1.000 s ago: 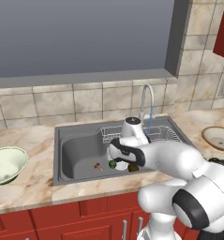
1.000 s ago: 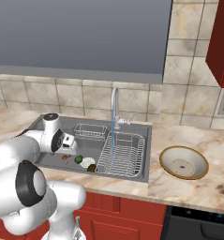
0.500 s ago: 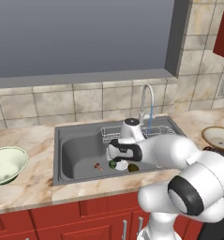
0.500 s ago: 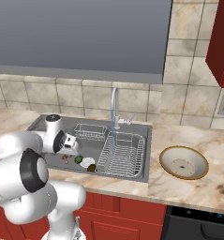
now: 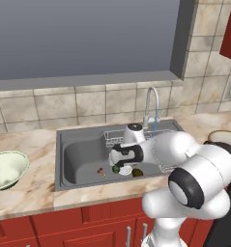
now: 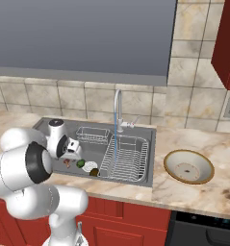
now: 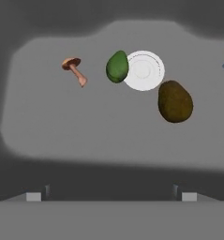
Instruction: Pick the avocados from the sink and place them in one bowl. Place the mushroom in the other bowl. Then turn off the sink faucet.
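Left base view: your gripper (image 5: 118, 155) hangs over sink (image 5: 83, 157), green avocado (image 5: 116, 169) just below.

Right base view: faucet (image 6: 118, 111) running.

Hand view: jaws wide apart, empty; green avocado (image 7: 117, 66) at 12 o'clock touching drain (image 7: 144, 70), long axis 12-to-6; brown avocado (image 7: 175, 101) at 2, mushroom (image 7: 74, 69) at 11.

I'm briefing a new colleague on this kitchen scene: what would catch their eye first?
The white arm bent low over the sink, its open gripper above three small things on the basin floor. There, a green avocado touches the white drain, a dark avocado lies beside it, and a mushroom lies apart. The faucet runs, with a tan bowl on the counter.
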Robot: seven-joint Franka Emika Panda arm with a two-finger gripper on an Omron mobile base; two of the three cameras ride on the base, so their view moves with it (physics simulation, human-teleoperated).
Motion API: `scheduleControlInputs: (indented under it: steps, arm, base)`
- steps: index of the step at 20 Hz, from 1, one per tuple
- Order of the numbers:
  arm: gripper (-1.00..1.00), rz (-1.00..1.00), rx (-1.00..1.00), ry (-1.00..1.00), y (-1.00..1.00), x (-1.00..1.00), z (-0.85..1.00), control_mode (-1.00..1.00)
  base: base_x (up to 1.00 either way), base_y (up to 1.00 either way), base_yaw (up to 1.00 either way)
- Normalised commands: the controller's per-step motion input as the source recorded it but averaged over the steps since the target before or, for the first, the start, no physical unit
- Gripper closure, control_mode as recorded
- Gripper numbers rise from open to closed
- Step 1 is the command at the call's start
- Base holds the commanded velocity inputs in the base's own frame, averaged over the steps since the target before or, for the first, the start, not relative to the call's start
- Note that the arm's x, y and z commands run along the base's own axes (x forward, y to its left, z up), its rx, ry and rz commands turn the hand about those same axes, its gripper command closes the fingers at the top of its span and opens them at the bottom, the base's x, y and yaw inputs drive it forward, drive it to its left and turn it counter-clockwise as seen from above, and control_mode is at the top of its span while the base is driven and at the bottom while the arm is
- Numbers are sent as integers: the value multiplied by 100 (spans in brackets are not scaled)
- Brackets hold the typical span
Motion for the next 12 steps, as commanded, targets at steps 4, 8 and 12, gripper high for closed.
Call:
scheduleControlInputs:
  steps: [4,8,12]
  arm:
    - [-100,0,0,0,0,14,-8,-100]
    - [-100,0,0,0,0,13,-7,-100]
    - [-100,0,0,0,0,14,-7,-100]
  base:
    - [0,0,0]
    - [0,0,0]
    - [0,0,0]
